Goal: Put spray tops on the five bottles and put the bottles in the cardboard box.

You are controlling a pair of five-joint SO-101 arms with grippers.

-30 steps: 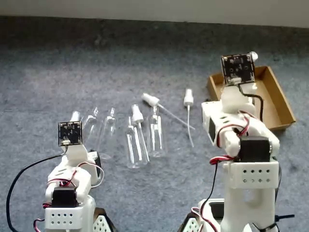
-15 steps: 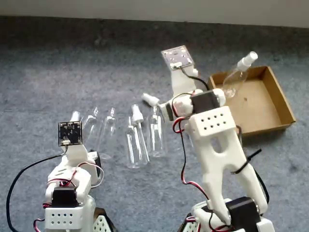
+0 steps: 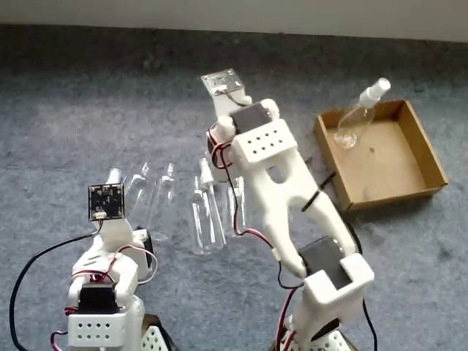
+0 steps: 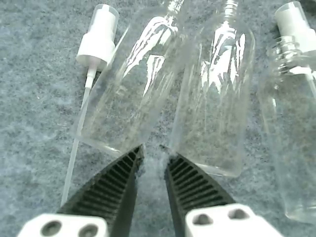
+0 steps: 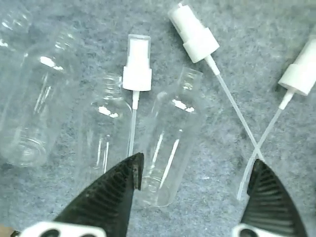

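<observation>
High view first: the right arm (image 3: 281, 183) slants from its base at the near edge out over the middle of the grey carpet (image 3: 73, 95). The left arm (image 3: 106, 263) sits folded at the near left. Off to the right is the cardboard box (image 3: 398, 164). 1 capped bottle (image 3: 355, 121) leans tilted at its far-left corner, lower end down inside the box, white top poking above the far wall. 4 uncapped bottles lie flat on the carpet, well apart from the box: 2 just ahead of the left arm, 2 in the middle partly under the right arm.

From the left wrist, the left pincer (image 4: 154, 155) is narrow, with only a slim gap between its black ribbed fingers (image 4: 118, 190) and nothing gripped. Its tips sit just short of the bases of a clear bottle (image 4: 131, 84) and a neighbour bottle (image 4: 215, 94) lying side by side. A loose spray top (image 4: 96, 42) with a thin tube lies beside the clear bottle.

From the right wrist, the right pincer (image 5: 196, 168) is spread wide and empty above the carpet. Beyond it lie an open bottle (image 5: 106, 128) and a second open bottle (image 5: 170, 148), with a white spray top (image 5: 137, 61) between their necks and its tube running down between them. Nearby, another spray top (image 5: 193, 32) and a third spray top (image 5: 301, 74) lie with their tubes crossed.
</observation>
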